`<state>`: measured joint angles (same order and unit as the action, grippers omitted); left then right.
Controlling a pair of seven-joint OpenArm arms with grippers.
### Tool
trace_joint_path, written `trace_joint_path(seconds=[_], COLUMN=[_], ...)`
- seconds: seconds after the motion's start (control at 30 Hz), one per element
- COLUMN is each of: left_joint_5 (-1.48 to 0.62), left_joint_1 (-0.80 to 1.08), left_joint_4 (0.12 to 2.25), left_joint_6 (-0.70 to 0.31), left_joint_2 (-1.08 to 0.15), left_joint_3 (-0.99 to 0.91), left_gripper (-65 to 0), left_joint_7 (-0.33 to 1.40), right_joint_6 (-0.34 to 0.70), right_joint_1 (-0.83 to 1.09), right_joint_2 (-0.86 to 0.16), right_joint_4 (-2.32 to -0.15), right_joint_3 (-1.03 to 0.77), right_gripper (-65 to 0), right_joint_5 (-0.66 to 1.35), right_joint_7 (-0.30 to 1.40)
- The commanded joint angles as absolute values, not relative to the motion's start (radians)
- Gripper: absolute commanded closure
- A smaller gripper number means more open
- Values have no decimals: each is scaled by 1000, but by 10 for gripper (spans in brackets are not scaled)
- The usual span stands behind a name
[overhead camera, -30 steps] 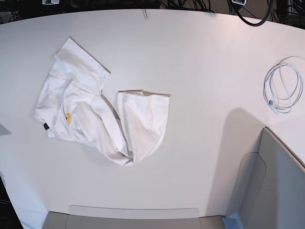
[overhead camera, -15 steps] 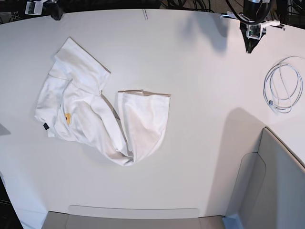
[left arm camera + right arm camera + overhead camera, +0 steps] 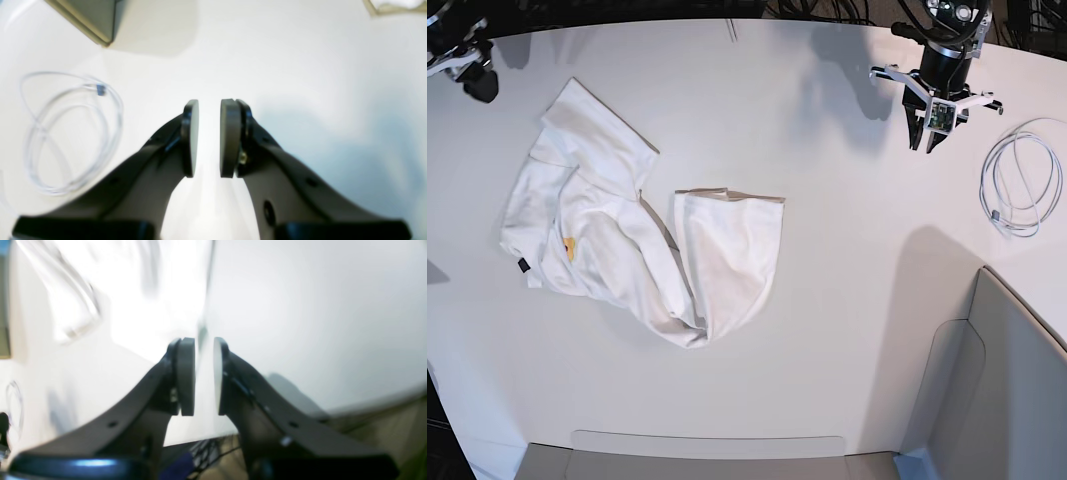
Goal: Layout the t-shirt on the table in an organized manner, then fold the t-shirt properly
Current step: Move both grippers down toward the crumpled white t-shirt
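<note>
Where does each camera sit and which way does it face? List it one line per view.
Base: high overhead, looking down on the table, crumpled t-shirt, coiled cable; both arms enter at the far edge.
Left wrist: behind the left gripper, jaws slightly apart, facing table, cable, grey panel.
Right wrist: behind the right gripper, jaws slightly apart, blurred, facing t-shirt and table near its edge.
Shared: base and left wrist both show cable and panel.

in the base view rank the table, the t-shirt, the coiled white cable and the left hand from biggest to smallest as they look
1. table
2. t-shirt
3. coiled white cable and left hand: near alike in this view; the hand sits closer to the camera, so unranked.
</note>
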<state>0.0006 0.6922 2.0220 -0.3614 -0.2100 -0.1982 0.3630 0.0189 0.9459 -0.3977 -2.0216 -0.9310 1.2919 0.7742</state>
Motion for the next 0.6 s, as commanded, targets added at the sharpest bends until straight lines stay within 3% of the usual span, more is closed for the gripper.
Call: trace_joint_path(seconds=[0.0, 0.13, 0.23, 0.4, 0.57], left_joint_5=[-1, -1, -1, -1, -1], left_joint_1=[691, 679, 679, 679, 680], left_joint_4=[2038, 2038, 2038, 2037, 2035], left_joint_6=[-372, -383, -383, -383, -383], left_joint_2=[-214, -176, -174, -174, -179], left_joint_3=[-202, -202, -200, -193, -173], left_gripper=[-126, -126, -126, -126, -126], left_joint_7=[357, 375, 375, 375, 377], right_joint_6=[64, 205, 321, 504, 512], right_joint_1=[914, 723, 599, 504, 503], right_joint_2=[-424, -552, -642, -785, -895], right_joint_4=[-2037, -2037, -2037, -2043, -2043], right_joint_3=[-983, -1124, -1124, -958, -591], right_gripper=[-121, -137, -137, -137, -138], right_joint_5=[1313, 1204, 1030, 685, 229], right_joint_7=[835, 1175, 1288, 1207, 928])
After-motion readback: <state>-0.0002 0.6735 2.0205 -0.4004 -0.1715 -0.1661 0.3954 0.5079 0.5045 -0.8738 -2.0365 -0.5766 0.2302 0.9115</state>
